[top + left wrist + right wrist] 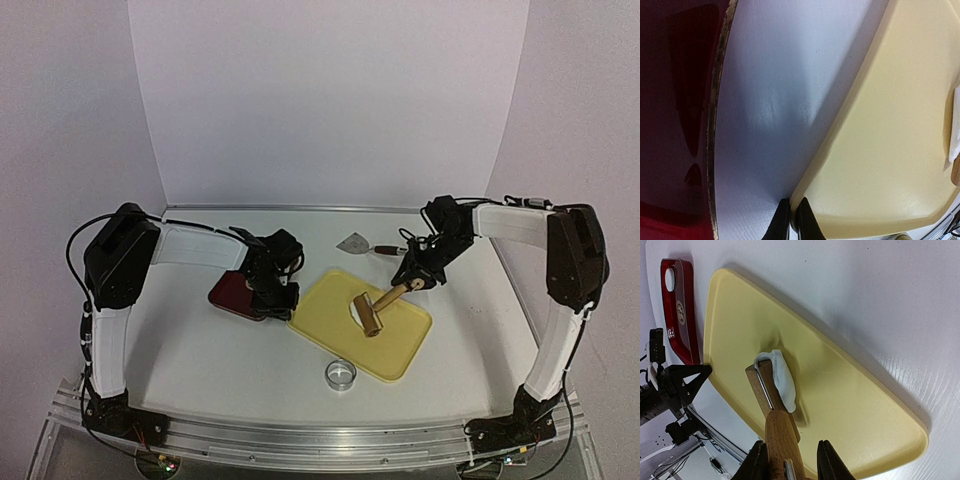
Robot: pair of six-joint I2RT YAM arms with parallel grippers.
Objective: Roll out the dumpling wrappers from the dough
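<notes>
The right gripper (792,462) is clamping the roller's (371,318) wooden handle, which is running straight out from between its fingers. The dough (782,377) is lying on the yellow board (400,340), just past the roller's barrel from this hand and touching it. It is a small, partly flattened lump, and its long axis is running alongside the barrel. A push away from the hand would probably carry the barrel across the dough's short side. The left gripper (790,222) is pinching the rim of the yellow board between its fingers. Its tips are sitting at the board's edge, beside the red tray (675,100), with the dough well off to one side. The right arm is clearly the nearer one.
</notes>
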